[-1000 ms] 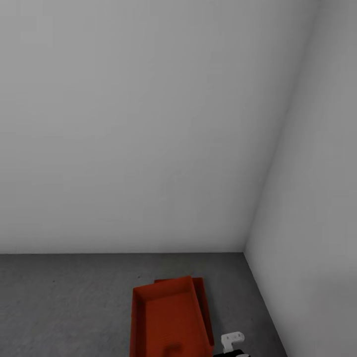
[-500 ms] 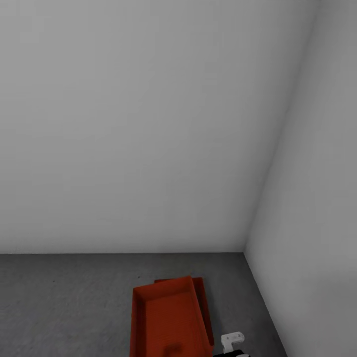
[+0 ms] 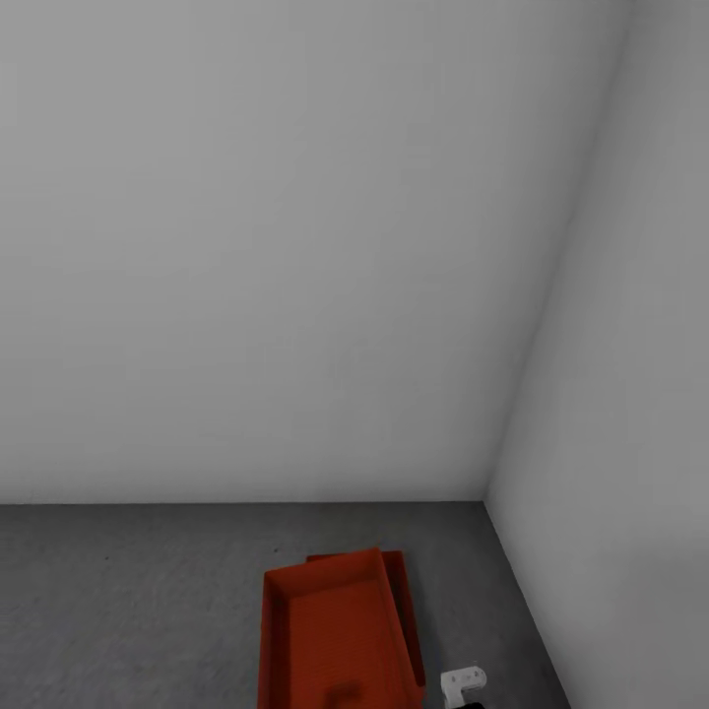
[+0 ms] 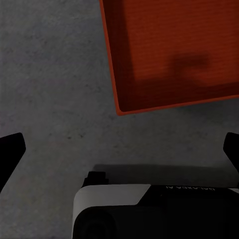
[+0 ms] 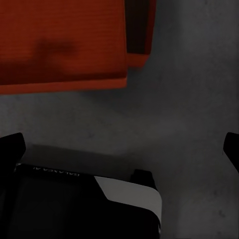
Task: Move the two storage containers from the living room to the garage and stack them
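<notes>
1. Both grippers are wide open and hold nothing — left gripper (image 4: 119, 149), right gripper (image 5: 119, 149).
2. One red container (image 3: 335, 630) sits on the other red container (image 3: 406, 615) on the garage floor (image 3: 128, 601), near the corner.
3. Its long side points away from the robot — right gripper looks nearer.

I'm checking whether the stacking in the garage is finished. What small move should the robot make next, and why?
Probably just back both arms off and stop. The upper container already sits on the lower container, which rests on the concrete floor, skewed so the lower one's edge sticks out. The left claw and the right claw are both open, holding nothing, above bare floor.
</notes>
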`<state>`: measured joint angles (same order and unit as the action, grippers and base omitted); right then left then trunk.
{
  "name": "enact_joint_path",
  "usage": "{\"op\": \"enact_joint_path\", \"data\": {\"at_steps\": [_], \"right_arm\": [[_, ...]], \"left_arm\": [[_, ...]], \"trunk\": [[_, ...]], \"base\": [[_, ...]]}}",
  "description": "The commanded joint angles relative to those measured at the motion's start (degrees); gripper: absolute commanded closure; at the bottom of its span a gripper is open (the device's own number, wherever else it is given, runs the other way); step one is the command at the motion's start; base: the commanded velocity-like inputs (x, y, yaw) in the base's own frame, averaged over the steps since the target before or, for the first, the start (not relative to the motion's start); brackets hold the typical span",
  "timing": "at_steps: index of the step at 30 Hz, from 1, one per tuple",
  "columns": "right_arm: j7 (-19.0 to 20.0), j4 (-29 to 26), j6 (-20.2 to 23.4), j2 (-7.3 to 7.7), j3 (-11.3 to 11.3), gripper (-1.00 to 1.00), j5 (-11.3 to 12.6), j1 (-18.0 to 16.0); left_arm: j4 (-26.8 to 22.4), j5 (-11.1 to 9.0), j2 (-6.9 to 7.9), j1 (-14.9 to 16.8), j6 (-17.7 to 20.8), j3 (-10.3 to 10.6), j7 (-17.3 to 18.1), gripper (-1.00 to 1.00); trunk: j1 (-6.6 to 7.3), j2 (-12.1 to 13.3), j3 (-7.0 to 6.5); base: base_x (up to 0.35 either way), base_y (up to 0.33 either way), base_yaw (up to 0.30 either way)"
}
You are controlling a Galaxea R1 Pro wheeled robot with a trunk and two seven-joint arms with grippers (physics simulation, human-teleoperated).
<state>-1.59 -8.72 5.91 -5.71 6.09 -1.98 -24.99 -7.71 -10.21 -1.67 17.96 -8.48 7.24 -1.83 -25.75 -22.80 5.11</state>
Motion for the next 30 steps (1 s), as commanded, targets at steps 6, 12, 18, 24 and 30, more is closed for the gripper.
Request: {"op": "enact_joint_path", "data": {"at_steps": [6,12,18,24,30], "right_arm": [[-0.17,-0.11,0.42,0.05,0.38,-1.0,-0.22,1.26],[-0.17,-0.14,0.37,0.16,0.35,-1.0,-0.25,2.92],[-0.17,-0.04,0.34,1.18,0.42,-1.0,-0.33,3.67],[-0.17,1.02,0.33,1.82,0.44,-1.0,-0.37,3.85],[-0.17,1.68,0.33,1.98,0.48,-1.0,-0.34,4.12]], "left_arm": [[0.06,-0.52,0.02,0.04,-0.2,0.49,-0.19,-1.0],[-0.01,-0.54,-0.03,-0.91,-0.21,0.49,-0.19,-1.0],[-0.02,-0.55,0.0,-1.38,-0.22,0.49,-0.19,-1.0],[-0.02,-0.59,0.0,-1.94,-0.22,0.44,-0.19,-1.0],[-0.03,-0.6,-0.05,-2.17,-0.22,0.45,-0.19,-1.0]], "trunk": [[-0.03,-0.12,0.12],[-0.03,-0.12,0.12],[-0.03,-0.12,0.12],[-0.03,-0.12,0.12],[-0.03,-0.12,0.12]], "base": [[0.0,0.0,0.0],[0.0,0.0,0.0],[0.0,0.0,0.0],[0.0,0.0,0.0],[0.0,0.0,0.0]]}}
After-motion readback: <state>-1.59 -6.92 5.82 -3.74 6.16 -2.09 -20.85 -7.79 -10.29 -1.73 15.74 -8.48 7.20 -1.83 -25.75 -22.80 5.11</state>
